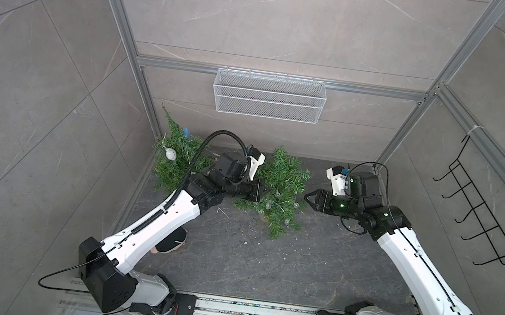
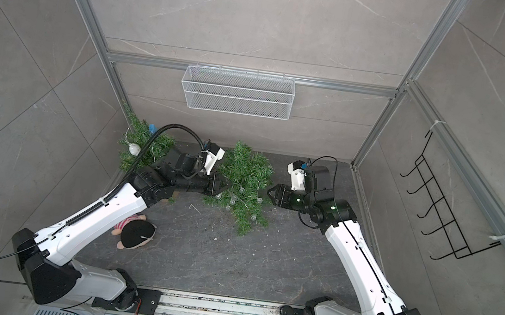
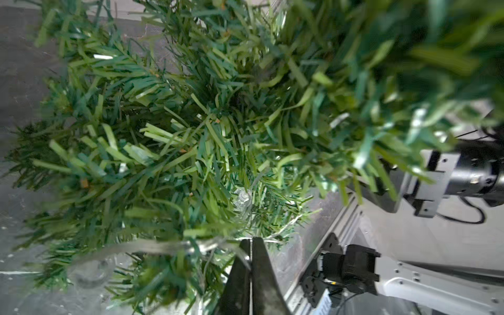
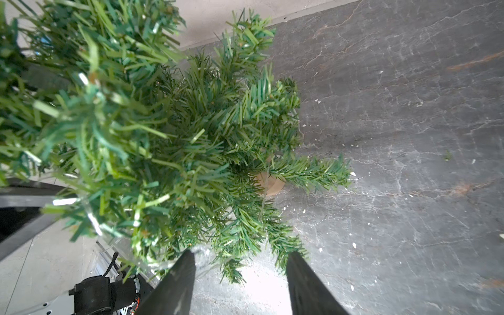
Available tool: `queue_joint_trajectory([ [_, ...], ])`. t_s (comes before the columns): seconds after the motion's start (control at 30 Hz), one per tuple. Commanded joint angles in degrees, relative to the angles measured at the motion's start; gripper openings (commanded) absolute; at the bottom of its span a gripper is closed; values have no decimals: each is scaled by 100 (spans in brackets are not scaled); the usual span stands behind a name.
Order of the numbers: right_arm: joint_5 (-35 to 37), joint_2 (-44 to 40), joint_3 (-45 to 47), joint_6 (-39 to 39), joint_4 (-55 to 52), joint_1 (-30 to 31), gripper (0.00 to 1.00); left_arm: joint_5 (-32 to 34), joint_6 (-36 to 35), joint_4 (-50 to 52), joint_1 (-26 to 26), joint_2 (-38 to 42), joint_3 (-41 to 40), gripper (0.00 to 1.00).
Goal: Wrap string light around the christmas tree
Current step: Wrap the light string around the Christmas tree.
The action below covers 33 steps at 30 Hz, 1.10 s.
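Currently left gripper (image 3: 250, 241), jaws all but closed on the string light (image 3: 158, 246) wire, sits at the left flank of the upright christmas tree (image 1: 284, 182); right gripper (image 4: 242, 253), half-open and empty, faces it from the opposite side.

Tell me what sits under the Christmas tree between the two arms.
A round tan base on the dark tabletop peeks out beneath the Christmas tree. Branches cover most of it, and the trunk is hidden.
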<state>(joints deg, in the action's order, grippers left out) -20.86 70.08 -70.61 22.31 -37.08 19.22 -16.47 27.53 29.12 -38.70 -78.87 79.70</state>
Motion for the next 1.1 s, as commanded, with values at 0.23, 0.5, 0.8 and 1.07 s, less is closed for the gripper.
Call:
queue_joint_trajectory([
  [0.23,-30,204,-60,-7,148,22,57,563,-679,816,-19,438,215,41],
  [0.5,288,178,16,62,294,-102,58,472,-1030,1285,341,809,27,54],
  [0.8,1615,-28,1112,110,1242,-384,59,1940,-1240,-764,671,2229,-2939,59],
  [1.07,3342,318,2333,-1168,3098,-477,69,4129,-1867,-4778,664,1441,-5082,62],
])
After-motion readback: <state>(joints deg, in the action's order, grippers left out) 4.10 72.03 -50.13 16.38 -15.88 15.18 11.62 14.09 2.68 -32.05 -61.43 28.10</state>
